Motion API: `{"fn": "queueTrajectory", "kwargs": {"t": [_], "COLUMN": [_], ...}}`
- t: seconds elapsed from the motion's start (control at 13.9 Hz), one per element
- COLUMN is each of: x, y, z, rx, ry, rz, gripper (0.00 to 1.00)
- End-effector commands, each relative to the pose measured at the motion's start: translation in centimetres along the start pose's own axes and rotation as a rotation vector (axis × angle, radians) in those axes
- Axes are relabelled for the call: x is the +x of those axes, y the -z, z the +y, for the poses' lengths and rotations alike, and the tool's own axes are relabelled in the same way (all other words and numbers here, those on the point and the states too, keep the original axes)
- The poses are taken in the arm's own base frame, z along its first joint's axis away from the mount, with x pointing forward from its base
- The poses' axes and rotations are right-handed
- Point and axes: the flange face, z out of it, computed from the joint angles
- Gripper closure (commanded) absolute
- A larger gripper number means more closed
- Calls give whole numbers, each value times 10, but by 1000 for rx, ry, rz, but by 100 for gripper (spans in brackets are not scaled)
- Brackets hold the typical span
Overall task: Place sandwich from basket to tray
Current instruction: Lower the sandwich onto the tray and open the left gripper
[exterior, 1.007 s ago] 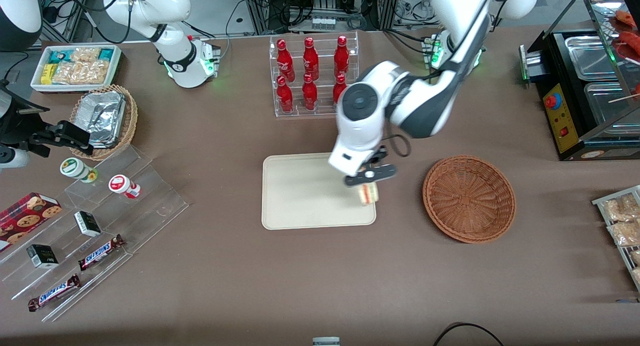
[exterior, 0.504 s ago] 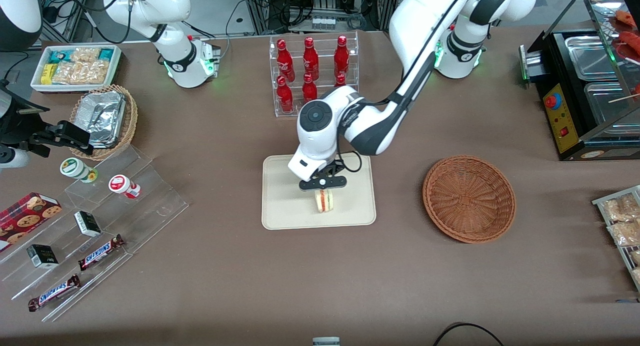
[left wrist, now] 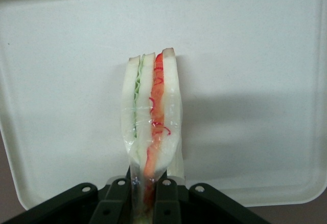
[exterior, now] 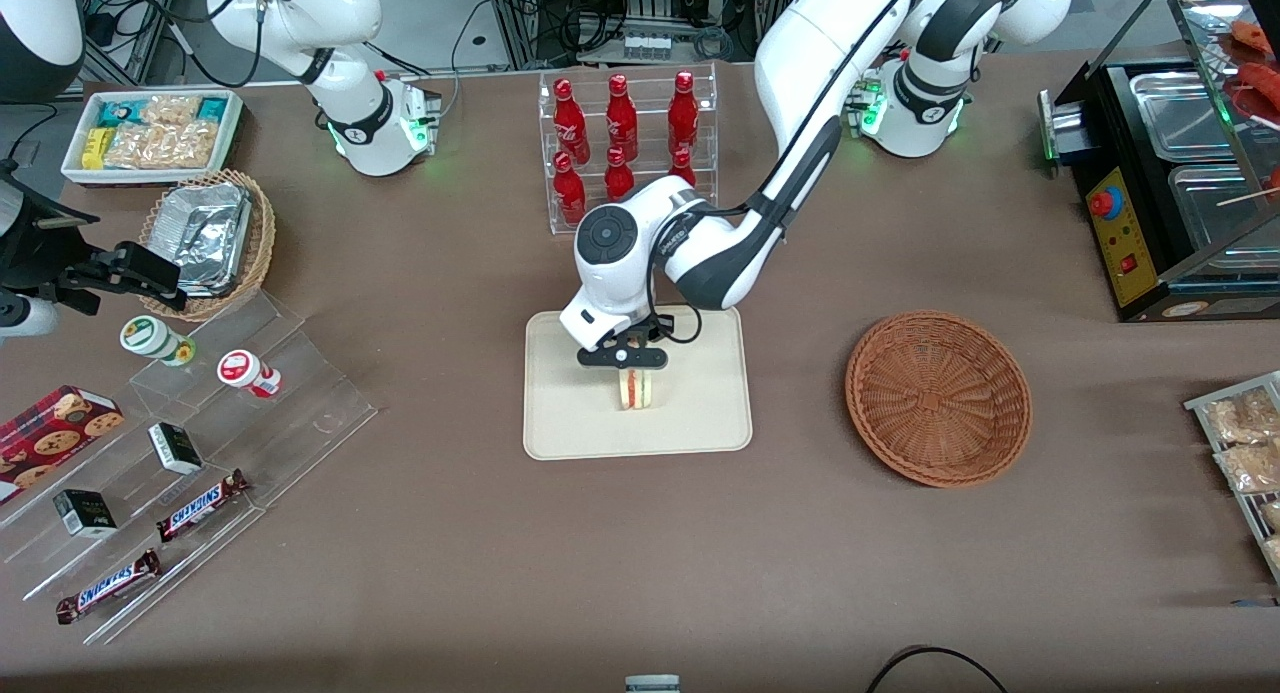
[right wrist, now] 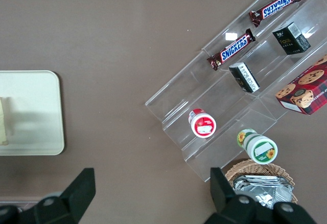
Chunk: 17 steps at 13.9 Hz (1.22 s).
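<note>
A: Cream-white tray (exterior: 690,428) at mid-table, sandwich (exterior: 637,390) over its middle, standing on edge. Gripper (exterior: 624,364) directly above, fingers (left wrist: 121,202) clamped narrow on the wrapped end of the wedge. Reddish-brown woven basket (exterior: 938,397) well apart, toward the working arm's end, nothing in it.

B: Step in hand, by judgement: set-down and release. Touching the tray or hovering just above?

A: Hard to tell from the front; possibly resting, possibly a hair off. Shadow close under the wedge either way.

B: Advice, then: lower straight until the bottom edge bears on the tray, open slowly, lift vertically. Wedge narrow and upright, likely to topple once freed; no harm if so, with tray rim well clear on every side.

A: Wrist view: clear film around the bread, green layer on one side, orange-red on the other, fingers pinching film and bread together. Film and green layer not legible from the front.

B: And the front view alone gives the basket and the placing within the tray as a whole. Right wrist view: only a sliver of pale bread (right wrist: 4,120) at the edge of the picture.
</note>
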Motion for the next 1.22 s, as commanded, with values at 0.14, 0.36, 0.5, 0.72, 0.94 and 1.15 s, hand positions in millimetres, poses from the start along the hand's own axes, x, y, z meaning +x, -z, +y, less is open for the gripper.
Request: {"fn": "queueTrajectory", "kwargs": {"t": [0.14, 0.36, 0.5, 0.72, 0.94, 1.15], "x": [3, 4, 2, 2, 5, 9], "y": [-3, -11, -16, -16, -6, 24], "z": [0, -5, -6, -6, -5, -6], "rx": [21, 33, 41, 32, 24, 2], "ry": [-37, -24, -9, 18, 88, 92], "rz": [10, -1, -10, -15, 4, 35], "gripper": [100, 100, 100, 59, 0, 0]}}
